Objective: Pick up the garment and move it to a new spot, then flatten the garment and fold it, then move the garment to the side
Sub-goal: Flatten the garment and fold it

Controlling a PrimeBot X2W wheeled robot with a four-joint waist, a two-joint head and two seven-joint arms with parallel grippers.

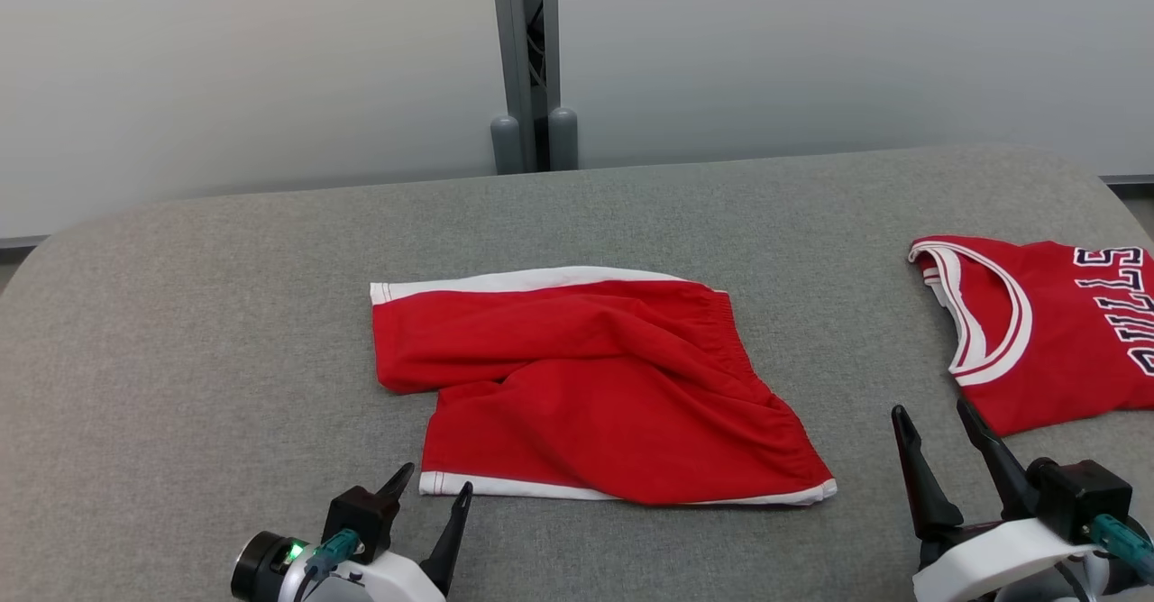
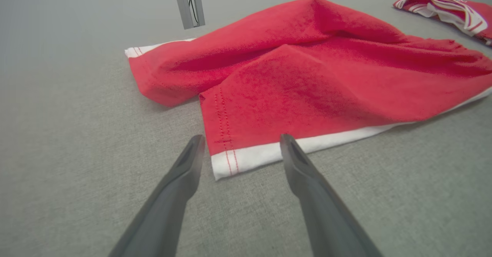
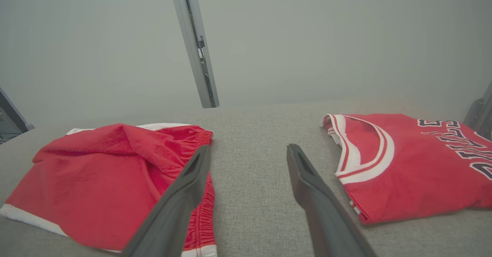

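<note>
Shorts [image 1: 586, 386] at worktop [image 1: 180, 359] middle. Shirt [image 1: 1055, 332] at right edge. Post [image 1: 532, 61] behind far edge. Left end effector [image 1: 435, 478] at shorts' front-left corner; right end effector [image 1: 930, 408] between shorts and shirt.

The right tool [image 3: 249, 149], fingers spread apart, points over the grey desk [image 3: 253, 195] between rumpled red shorts [image 3: 96, 180] at nine o'clock and a red jersey [image 3: 415, 168] at three.

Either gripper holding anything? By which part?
Nothing held: left gripper is open at the white-hemmed corner of the red shorts, not closed on it; right gripper is open over bare table beside the jersey.
</note>
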